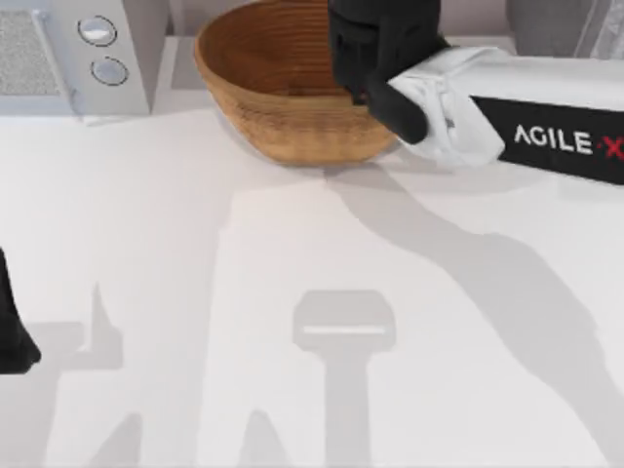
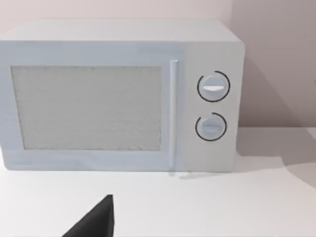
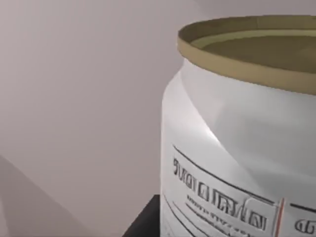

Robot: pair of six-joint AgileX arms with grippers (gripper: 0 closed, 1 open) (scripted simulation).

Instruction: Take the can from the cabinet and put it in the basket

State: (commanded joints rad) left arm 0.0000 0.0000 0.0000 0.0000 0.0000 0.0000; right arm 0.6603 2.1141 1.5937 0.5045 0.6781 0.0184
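Right gripper (image 1: 366, 58) at the upper centre of the top view, hanging over the right-hand part of the basket (image 1: 278, 93), black body covering that side of the rim. Closed on the can (image 3: 237, 148), judging by the right wrist view: silver-white wall close up, dull gold rim at the upper right of the frame, dark lettering and a thin red line low on the side, one dark finger (image 3: 145, 222) against the can at the bottom edge. Can hidden under the gripper in the top view, so height above the basket floor not readable. Right arm reaching in from the right edge of the top view, white sleeve and black link with AGILEX lettering lying across the table (image 1: 292, 253).

Basket standing on the table at upper centre, tan-brown, ridged coils, bare inner wall showing on its left side. Pale microwave (image 2: 118, 94) with two round knobs at the upper left of the top view, just beside the basket, door shut. Grey cabinet (image 1: 551, 24) partly seen at the upper right corner.

Left gripper (image 1: 15, 336) parked at the left edge of the top view, low in the frame, well apart from the basket, facing the microwave in the left wrist view.
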